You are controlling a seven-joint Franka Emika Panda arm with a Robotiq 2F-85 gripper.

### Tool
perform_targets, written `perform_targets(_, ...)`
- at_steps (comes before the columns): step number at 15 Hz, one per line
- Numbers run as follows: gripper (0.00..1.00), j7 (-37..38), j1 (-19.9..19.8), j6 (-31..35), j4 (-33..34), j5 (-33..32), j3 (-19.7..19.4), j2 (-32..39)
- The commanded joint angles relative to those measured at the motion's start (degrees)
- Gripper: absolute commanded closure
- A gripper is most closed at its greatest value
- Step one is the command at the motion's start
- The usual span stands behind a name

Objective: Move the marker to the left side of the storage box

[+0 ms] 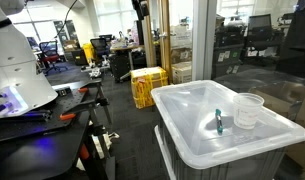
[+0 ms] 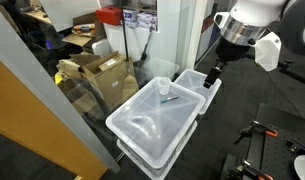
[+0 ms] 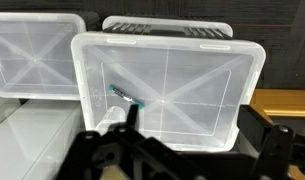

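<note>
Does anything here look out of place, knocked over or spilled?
Only mildly: a green marker lies loose and slanted on the lid of the storage box, near an upright clear cup. Nothing looks spilled or broken.

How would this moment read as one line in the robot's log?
gripper: open, empty, raised clear of the box | marker: lying on box lid, beside cup | move: not yet begun

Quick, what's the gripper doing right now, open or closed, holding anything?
Gripper: open, holding nothing; the marker lies on the storage box lid.
</note>
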Motion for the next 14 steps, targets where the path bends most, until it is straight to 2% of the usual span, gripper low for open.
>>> perform_targets(1,0.00,-3.60,-1.88,2.51,0.15,-4.53,-1.05,1.05)
perform_targets(7,0.00,-7.43,-4.87,10.20,-0.17,-11.68,-3.50,3.51)
perform_targets(10,0.00,-10.72,-5.89,14.19,0.08,-13.02,-5.54,5.86)
perform_targets(14,0.00,-17.51,-6.78,15.74,1.54,-13.11,-8.67,9.63)
